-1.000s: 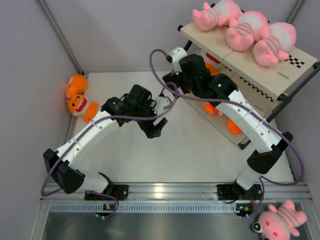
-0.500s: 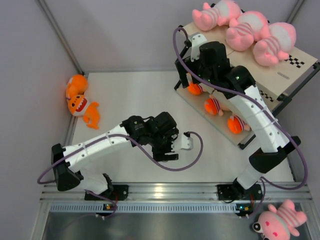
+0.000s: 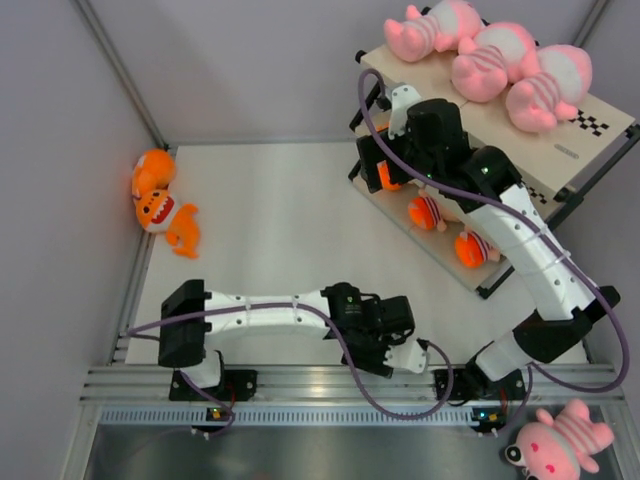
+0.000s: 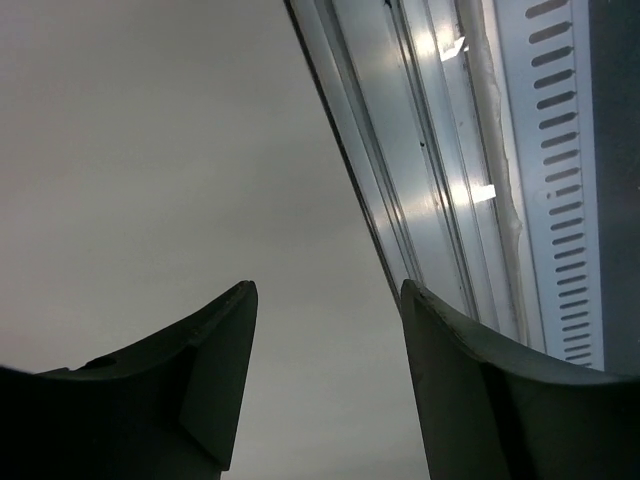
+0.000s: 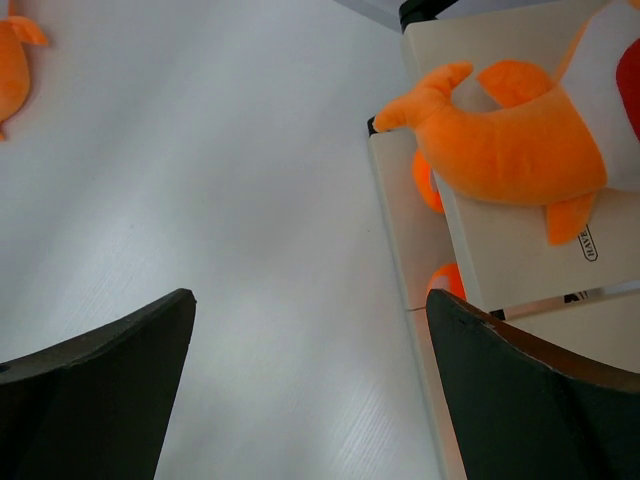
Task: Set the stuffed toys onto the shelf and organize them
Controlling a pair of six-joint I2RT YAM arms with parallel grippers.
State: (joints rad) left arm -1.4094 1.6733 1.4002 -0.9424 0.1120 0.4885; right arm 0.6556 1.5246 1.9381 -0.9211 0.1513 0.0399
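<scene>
Grouping plush toys [image 3: 480, 70] by colour on the shelf [image 3: 430, 85], upper right.
Right pincer [image 5: 310, 310] is hovering open near an orange plush [image 5: 510, 140]; left pincer [image 4: 327, 300] is gaping empty.

Left arm [image 3: 270, 305] swung to near rail [image 3: 330, 378] — jaws narrower, right arm [image 3: 530, 250] stayed at shelf [image 3: 425, 80]

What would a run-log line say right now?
left claw: open, empty, by near rail | right claw: open, empty, at cream three-tier shelf | orange plush creature: on shelf board | three pink striped plush figures: top board
</scene>
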